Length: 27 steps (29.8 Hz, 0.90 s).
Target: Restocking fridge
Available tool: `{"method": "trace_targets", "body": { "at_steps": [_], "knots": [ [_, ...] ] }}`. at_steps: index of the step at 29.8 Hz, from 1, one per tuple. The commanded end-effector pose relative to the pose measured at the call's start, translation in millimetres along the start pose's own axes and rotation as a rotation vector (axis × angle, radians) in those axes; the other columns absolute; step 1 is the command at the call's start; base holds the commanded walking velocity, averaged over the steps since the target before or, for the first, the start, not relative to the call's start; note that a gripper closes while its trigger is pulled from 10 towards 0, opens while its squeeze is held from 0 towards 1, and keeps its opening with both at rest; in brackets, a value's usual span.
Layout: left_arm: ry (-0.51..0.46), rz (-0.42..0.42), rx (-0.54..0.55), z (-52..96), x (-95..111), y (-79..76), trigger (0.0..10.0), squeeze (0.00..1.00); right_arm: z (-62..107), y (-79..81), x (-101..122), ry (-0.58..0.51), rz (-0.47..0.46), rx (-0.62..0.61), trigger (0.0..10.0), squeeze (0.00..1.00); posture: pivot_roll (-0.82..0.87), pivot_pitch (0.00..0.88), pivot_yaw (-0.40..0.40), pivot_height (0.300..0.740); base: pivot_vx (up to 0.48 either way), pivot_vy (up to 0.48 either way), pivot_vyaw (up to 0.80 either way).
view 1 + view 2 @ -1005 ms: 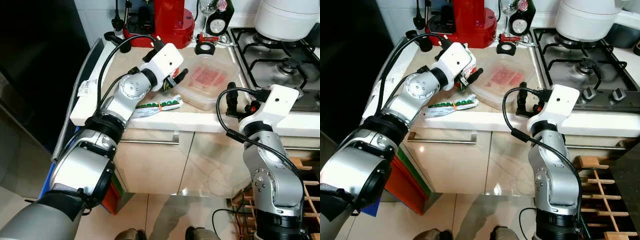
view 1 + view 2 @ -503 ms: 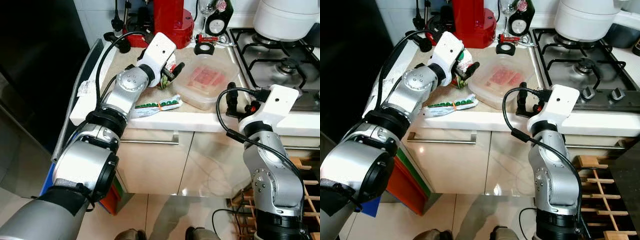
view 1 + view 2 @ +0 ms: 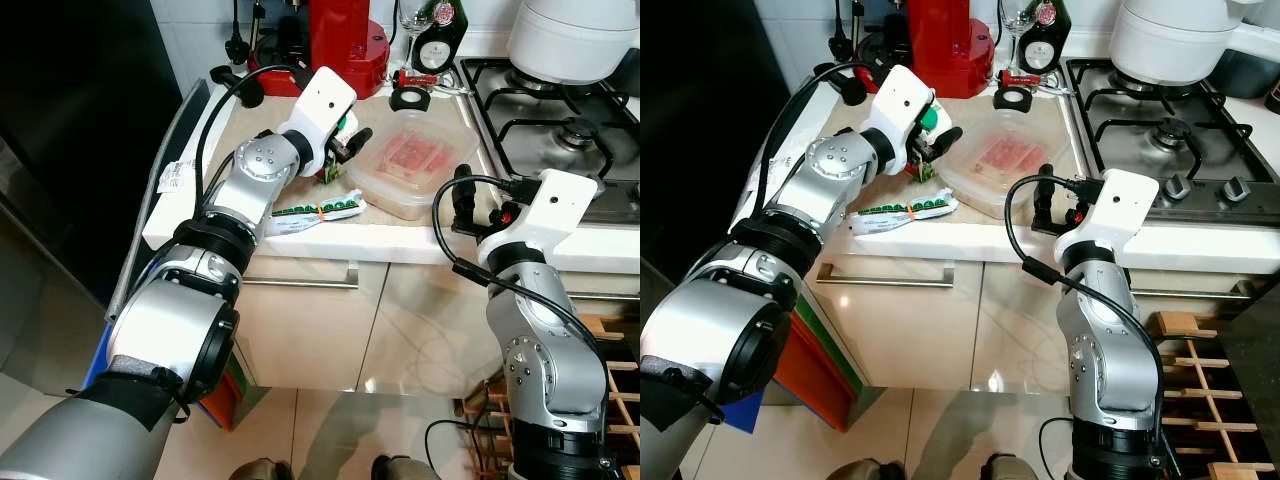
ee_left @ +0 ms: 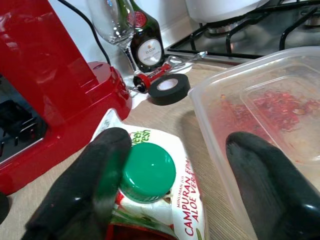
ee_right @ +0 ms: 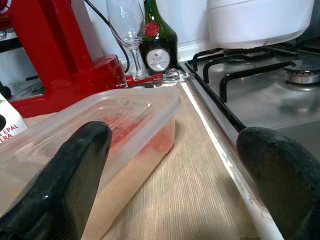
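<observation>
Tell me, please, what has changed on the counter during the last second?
The left gripper turned a little at the green-capped carton, its jaws open around it. The right gripper, plastic container and flat green packet stayed in place.

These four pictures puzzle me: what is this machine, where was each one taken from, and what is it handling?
It is a humanoid robot with two silver arms, each ending in two black fingers. Two pictures come from cameras in its head, looking down at a kitchen counter. The other two come from cameras on its wrists, looking along the fingers.

The left gripper is at a carton with a green cap, one finger against the cap and the other well apart, so it is open and holds nothing. The right gripper waits open at the counter's edge, beside a clear plastic box with red food inside. A flat packet lies near the front edge. Behind stand a red machine, a bottle and a stove.
</observation>
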State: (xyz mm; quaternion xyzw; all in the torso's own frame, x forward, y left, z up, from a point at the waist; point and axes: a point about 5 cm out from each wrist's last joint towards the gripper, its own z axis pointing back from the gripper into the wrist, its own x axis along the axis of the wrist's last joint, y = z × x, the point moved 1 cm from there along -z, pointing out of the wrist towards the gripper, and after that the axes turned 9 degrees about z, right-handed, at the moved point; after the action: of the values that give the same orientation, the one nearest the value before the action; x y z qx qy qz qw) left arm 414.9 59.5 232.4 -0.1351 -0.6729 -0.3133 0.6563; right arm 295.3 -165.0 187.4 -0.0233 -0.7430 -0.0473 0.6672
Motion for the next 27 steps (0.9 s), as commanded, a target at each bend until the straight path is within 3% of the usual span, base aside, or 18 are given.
{"method": "trace_targets", "body": {
  "at_steps": [1, 5, 9, 12, 17, 21, 27],
  "knots": [
    [0.095, 0.038, -0.032, 4.0, -26, -4.4, 0.0, 0.00, 1.5, 1.1, -1, 0.008, 0.001, 0.004, 10.0, 0.00, -0.22, 0.063, 0.035, 0.740, 0.000, 0.000, 0.00],
    [0.094, 0.033, -0.040, 4.7, -26, -4.3, 0.0, 0.00, 1.8, 1.2, -2, 0.010, -0.001, 0.003, 10.0, 0.00, -0.22, 0.067, 0.038, 0.740, 0.000, 0.000, 0.00],
    [0.090, -0.041, -0.049, 5.9, -26, -4.6, 0.0, 0.00, 2.1, 1.4, -2, 0.012, -0.002, 0.000, 10.0, 0.00, -0.22, 0.069, 0.041, 0.740, 0.000, 0.000, 0.00],
    [0.059, -0.221, -0.079, 6.9, -24, -10.3, 0.0, 0.00, 1.7, 1.5, -2, 0.012, -0.004, -0.002, 10.0, 0.00, -0.22, 0.071, 0.042, 0.740, 0.000, 0.000, 0.00],
    [0.007, -0.144, -0.100, 6.2, -18, -15.0, 0.0, 0.00, 1.1, 1.1, -3, 0.011, -0.003, -0.004, 10.0, 0.00, -0.22, 0.068, 0.040, 0.740, 0.000, 0.000, 0.00],
    [-0.092, -0.070, -0.058, 7.7, 1, -5.3, 0.0, 0.00, 0.2, 0.8, -3, 0.010, -0.001, -0.005, 10.0, 0.00, -0.22, 0.066, 0.040, 0.740, 0.000, 0.000, 0.00],
    [-0.264, -0.056, 0.017, 15.1, 38, 11.9, 0.0, 0.00, -0.5, 0.3, -3, 0.008, 0.001, -0.006, 10.0, 0.00, -0.21, 0.062, 0.039, 0.740, 0.000, 0.000, 0.00]
  ]
}}
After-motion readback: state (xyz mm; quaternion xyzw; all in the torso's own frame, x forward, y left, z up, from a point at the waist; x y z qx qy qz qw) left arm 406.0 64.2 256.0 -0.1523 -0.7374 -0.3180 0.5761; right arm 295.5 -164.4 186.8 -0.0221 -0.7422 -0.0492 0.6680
